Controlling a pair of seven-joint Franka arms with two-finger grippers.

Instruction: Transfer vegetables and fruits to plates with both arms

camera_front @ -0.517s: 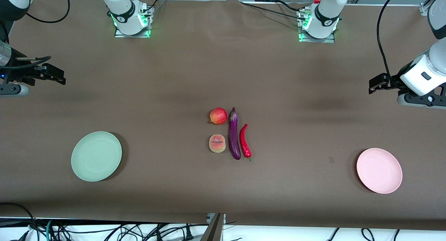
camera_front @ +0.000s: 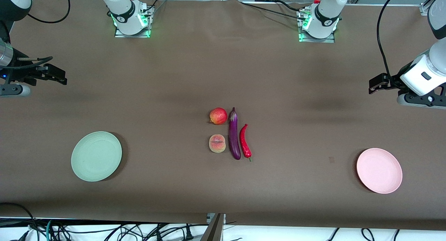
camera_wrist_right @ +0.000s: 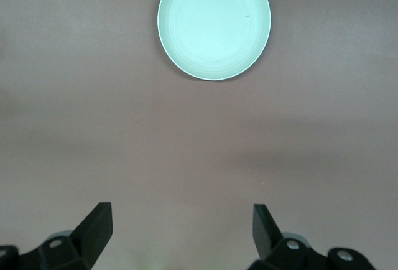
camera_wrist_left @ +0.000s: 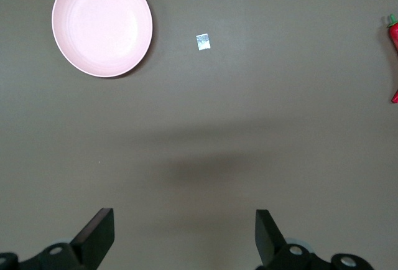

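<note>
Produce sits untouched in a tight cluster at the table's middle, so the step in hand looks like the first reach.

At the right arm's end of the table, the right gripper (camera_front: 59,77) hangs over bare brown tabletop (camera_front: 174,77), fingers spread wide and holding nothing. The round pale mint green plate (camera_front: 96,156) with faint rings lies empty, nearer the front camera than the ground under that gripper.

In the middle, the round red pomegranate-like fruit (camera_front: 218,116) and the yellowish-pink creased peach (camera_front: 217,144) lie on the right arm's side of the cluster, the peach nearer the camera. Just beside both runs the long glossy purple eggplant (camera_front: 234,136), and the thin curved red chili pepper (camera_front: 245,141) lies close along it toward the left arm's end; whether they touch I cannot tell.

Each arm would probably do best taking the piece on its own side first, with its fingers closing across the piece and clear of the eggplant.

The round pale pink plate (camera_front: 379,170) is empty, well apart from the cluster. The left gripper (camera_front: 374,85) hangs over bare table at that end, likewise wide open and empty.

Open tabletop lies between cluster and plates, so carries have free room; both plates sit fairly near the camera-side edge.
</note>
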